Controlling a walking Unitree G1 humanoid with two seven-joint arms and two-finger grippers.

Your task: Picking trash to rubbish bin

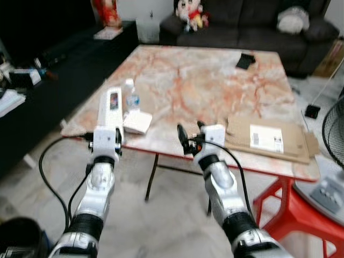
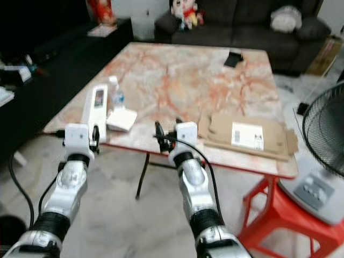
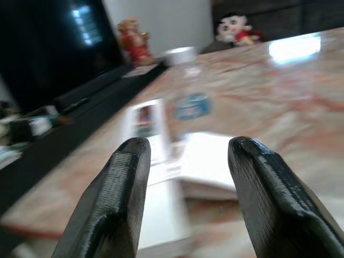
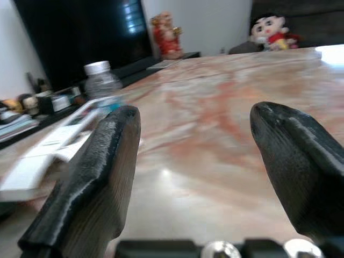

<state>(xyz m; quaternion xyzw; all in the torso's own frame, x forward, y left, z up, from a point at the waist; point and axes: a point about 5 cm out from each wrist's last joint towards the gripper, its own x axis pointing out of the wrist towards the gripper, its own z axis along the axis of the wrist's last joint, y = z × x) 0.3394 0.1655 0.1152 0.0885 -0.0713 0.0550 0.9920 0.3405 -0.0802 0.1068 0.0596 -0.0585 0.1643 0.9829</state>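
On the marble table's near left part stand a small clear plastic bottle, a long white box and a small white packet. A flattened cardboard box with a white label lies near the front right edge. My left gripper is open and empty at the table's front edge, facing the packet and bottle. At the front edge's middle my right gripper is also open, nothing between its fingers, with the bottle off to its left.
A small black object lies at the table's far right. A red stool and a fan stand to the right. A dark sofa with a doll is behind. A dark round object sits on the floor at lower left.
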